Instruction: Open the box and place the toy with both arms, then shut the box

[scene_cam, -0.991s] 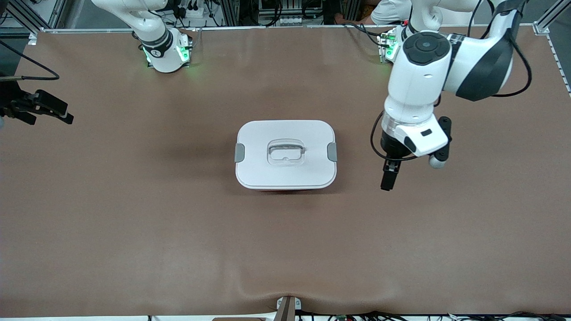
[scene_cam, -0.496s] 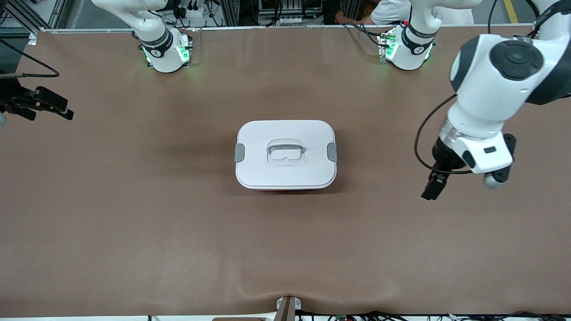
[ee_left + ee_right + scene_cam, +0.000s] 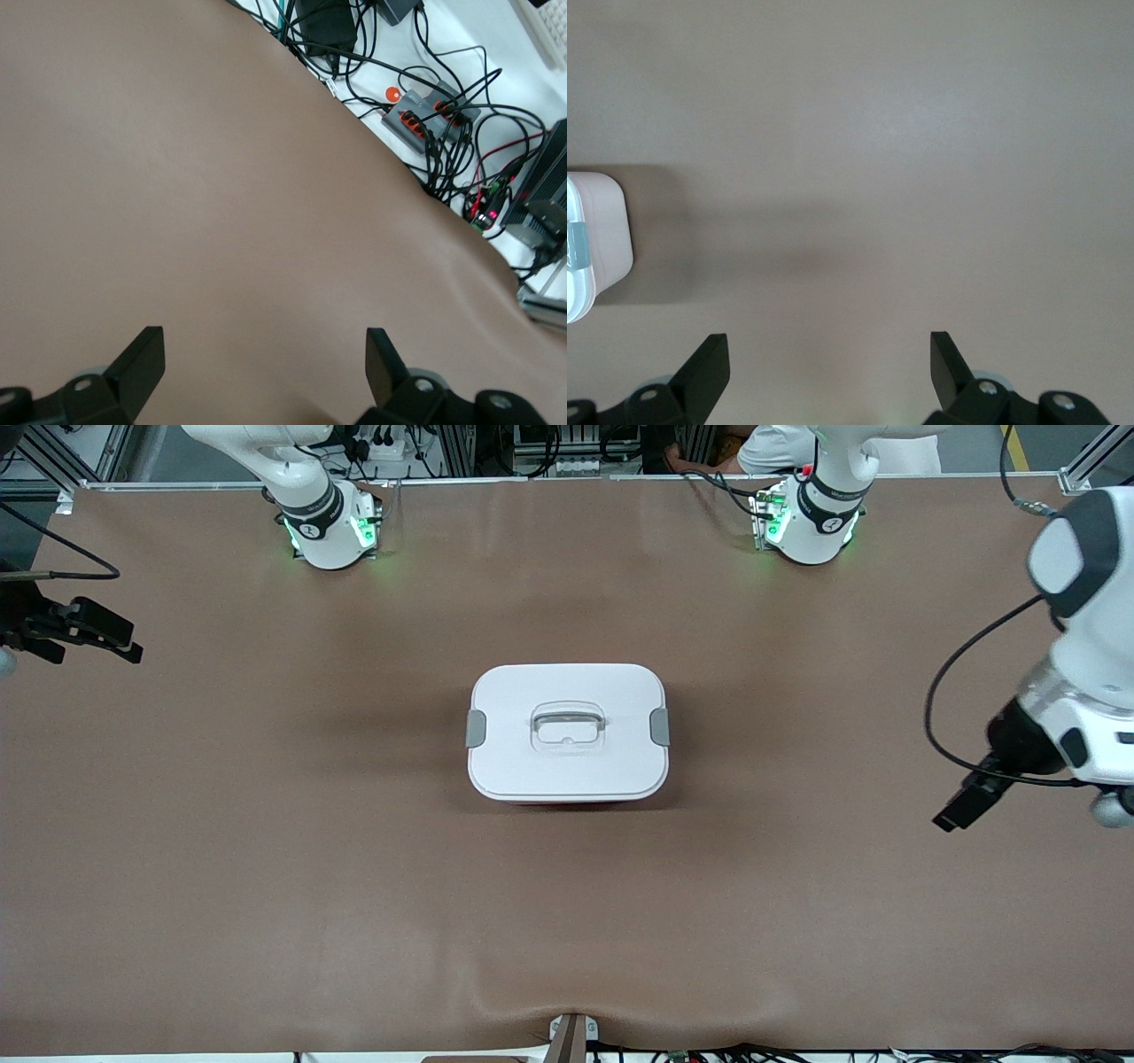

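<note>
The box [image 3: 567,731] stands shut in the middle of the brown table, white lid on, a grey clip at each end and the clear handle [image 3: 568,726] on top. Its corner also shows in the right wrist view [image 3: 594,248]. The toy is out of view. My left gripper [image 3: 948,819] hangs open and empty over bare table near the left arm's end; in its wrist view [image 3: 264,341] only mat lies between the jaws. My right gripper [image 3: 133,646] is open and empty over the right arm's end of the table, well clear of the box [image 3: 828,345].
Both arm bases with green lights stand along the table's back edge [image 3: 332,531] [image 3: 802,527]. Cables and a grey power strip [image 3: 416,119] lie off the table's edge by the left gripper. A small bracket [image 3: 571,1032] sits at the front edge.
My left arm has swung away from the box toward the left arm's end of the table. The right gripper and the box have stayed in place.
</note>
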You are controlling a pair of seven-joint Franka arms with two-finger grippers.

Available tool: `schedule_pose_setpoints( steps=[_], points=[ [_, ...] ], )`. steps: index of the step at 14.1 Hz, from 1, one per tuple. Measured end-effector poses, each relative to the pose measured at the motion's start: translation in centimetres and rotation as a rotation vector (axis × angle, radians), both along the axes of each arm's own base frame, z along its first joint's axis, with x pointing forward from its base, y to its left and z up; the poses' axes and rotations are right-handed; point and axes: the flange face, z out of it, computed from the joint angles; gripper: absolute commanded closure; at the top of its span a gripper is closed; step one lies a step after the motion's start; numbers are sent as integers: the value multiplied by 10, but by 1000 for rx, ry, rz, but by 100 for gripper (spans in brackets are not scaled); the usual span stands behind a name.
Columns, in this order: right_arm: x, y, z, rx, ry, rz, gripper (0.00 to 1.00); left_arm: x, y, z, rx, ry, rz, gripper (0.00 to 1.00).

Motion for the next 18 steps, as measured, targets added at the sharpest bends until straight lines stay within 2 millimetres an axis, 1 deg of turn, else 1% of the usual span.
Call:
schedule_pose_setpoints(
  steps=[1,2,6,9,18],
  points=[
    [0,3,0,-1,1,6,0,-2,9,0,14,23,-45,0],
    [-1,4,0,-1,2,8,0,-6,11,3,26,49,-85,0],
    [-2,4,0,-1,13,7,0,-28,4,21,57,123,-221,0],
    [-2,2,0,2,14,3,0,-36,5,31,67,143,-264,0],
    [-6,0,6,28,2,-6,0,-45,-4,27,70,218,-321,0]
  ],
)
